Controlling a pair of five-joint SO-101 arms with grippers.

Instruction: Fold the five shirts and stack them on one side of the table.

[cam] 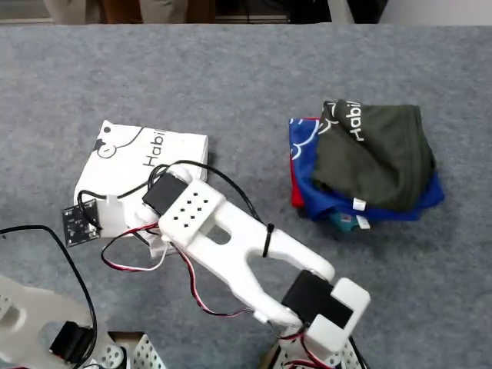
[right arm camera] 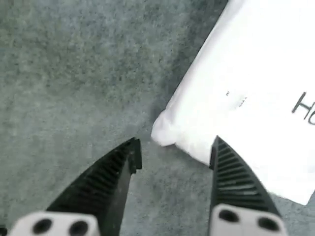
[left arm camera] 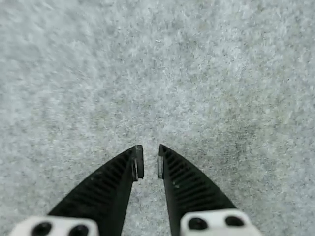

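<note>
high view: the white shirt [cam: 142,157] lies folded left of centre on the grey table [cam: 231,77]. the stack [cam: 369,165] sits well apart at centre right, dark green on top, blue, red and a bit of teal under it; that looks like four shirts, so the white one is likely the last. the right arm [cam: 238,238] runs from the lower right up over the white shirt's lower edge. the left arm [cam: 42,323] sits in the lower left corner. left wrist view: the left gripper [left arm camera: 149,160] hangs over bare table, its tips all but pressed together with only a sliver between them, holding nothing. right wrist view: the right gripper [right arm camera: 175,146] is spread wide around the shirt's near corner, one finger over bare table, the other at the folded edge, not pinching. step in hand, as i judge it: picking up the folded shirt to carry it to the stack. next you need to lower, close on all the layers at that corner, then lift gently so the fold holds.
</note>
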